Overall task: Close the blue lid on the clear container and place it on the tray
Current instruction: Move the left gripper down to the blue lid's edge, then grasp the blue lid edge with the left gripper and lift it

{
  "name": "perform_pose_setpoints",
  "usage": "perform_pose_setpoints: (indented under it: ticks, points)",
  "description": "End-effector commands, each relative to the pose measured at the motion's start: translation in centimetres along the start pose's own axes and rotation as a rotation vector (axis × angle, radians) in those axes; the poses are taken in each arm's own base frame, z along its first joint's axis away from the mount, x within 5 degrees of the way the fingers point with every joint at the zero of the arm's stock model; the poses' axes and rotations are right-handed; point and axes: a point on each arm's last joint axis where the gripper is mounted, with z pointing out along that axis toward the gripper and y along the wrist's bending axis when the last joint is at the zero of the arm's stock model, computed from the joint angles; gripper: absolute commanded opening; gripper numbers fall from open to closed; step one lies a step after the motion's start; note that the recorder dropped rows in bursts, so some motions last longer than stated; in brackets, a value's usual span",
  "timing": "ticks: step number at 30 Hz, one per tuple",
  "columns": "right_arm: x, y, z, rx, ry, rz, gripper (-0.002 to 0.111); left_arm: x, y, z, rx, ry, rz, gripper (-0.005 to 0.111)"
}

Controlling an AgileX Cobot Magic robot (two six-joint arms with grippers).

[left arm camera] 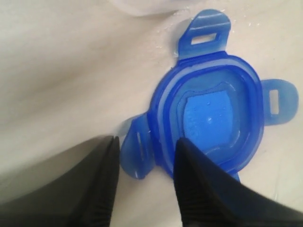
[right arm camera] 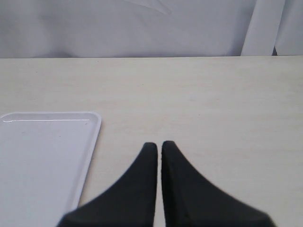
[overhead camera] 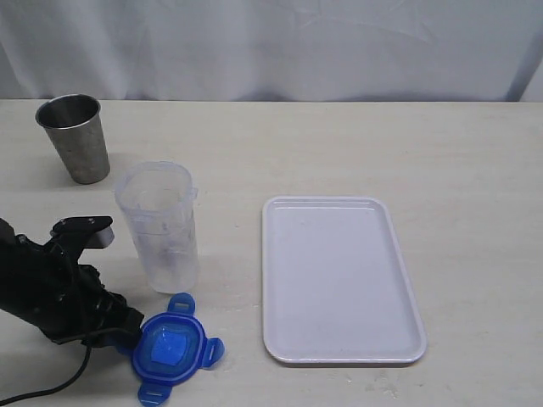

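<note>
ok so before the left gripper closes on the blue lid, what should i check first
1. Left gripper open: ok, jaws apart.
2. Blue lid lined up: ok, one tab lies between the jaws.
3. Lid facing the right way to fit: cannot tell.
4. Clear container upright, mouth open: ok.
5. Tray free to receive it: ok, nothing on it.
6. Right gripper out of the way: ok, shut, over the table beside the tray.
</note>
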Motion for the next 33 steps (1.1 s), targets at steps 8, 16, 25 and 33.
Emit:
perform_pose_setpoints:
  ticks: [8,16,25,33]
  points:
    - [-0.05,-0.02,0.0,0.003,-0.013,-0.012,0.004,0.13,-0.03,0.11,0.001,0.003,-0.002,0.036]
    - [-0.05,-0.02,0.0,0.003,-0.013,-0.012,0.004,0.0,0.13,0.11,-0.016,-0.011,-0.003,0.015]
    - [-0.05,-0.02,0.0,0.003,-0.013,-0.012,0.004,0.15,-0.07,0.11,0.006,0.005,-0.003,0.009]
    - [-0.05,-0.02,0.0,0.003,-0.013,-0.012,0.004,0.36,-0.16,-0.1,0.007,0.031,0.043,0.0]
